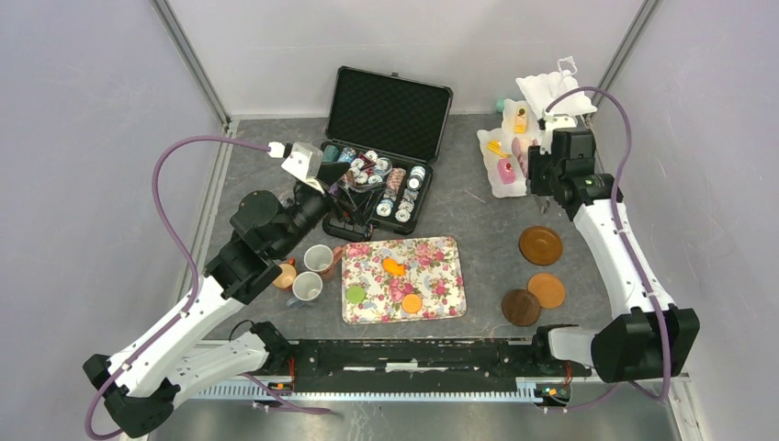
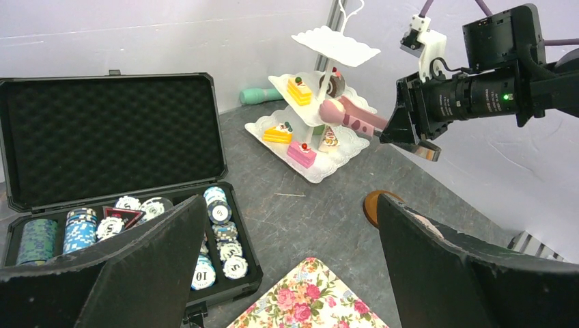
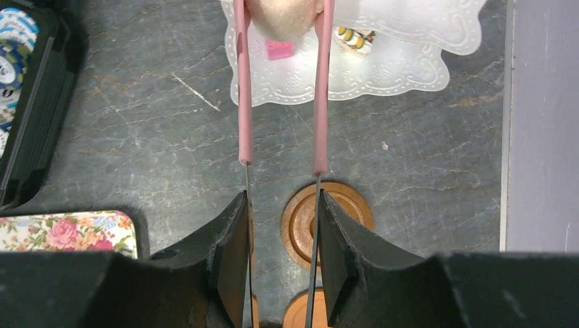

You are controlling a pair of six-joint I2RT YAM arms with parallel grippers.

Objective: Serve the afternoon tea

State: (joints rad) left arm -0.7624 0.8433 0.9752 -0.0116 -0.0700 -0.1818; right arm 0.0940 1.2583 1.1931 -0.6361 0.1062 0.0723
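Two hands are doing quite different things. The right hand (image 3: 281, 205) is pressing its fingers onto the arms of the pink tongs (image 3: 244, 89), clamping them. The far ends of the tongs are pinching a cream-coloured sweet (image 3: 283, 14) (cut off by the top edge of the wrist view, so its kind is unclear). That sweet is hanging over the white tiered stand (image 3: 410, 61) at the far right of the worktop (image 1: 487, 220).

More cakes are sitting on the stand: a yellow cake (image 2: 299, 90) on the middle tier, and a yellow wedge (image 2: 276, 134) and a pink cake (image 2: 301, 154) on the bottom tier.

The left hand (image 2: 290, 205) is hovering with its fingers spread wide and nothing between them, beside the open poker chip case (image 1: 386, 147).

A floral tray (image 1: 441, 253) is lying near the middle of the worktop, carrying a green macaron (image 1: 355, 294), an orange macaron and an orange fish-shaped piece, all apart from one another. Three mugs (image 1: 319, 259) are standing close together just left of the tray (one is partly hidden by the left arm). Three wooden coasters (image 1: 540, 245) are lying to the tray's right, near the right arm.
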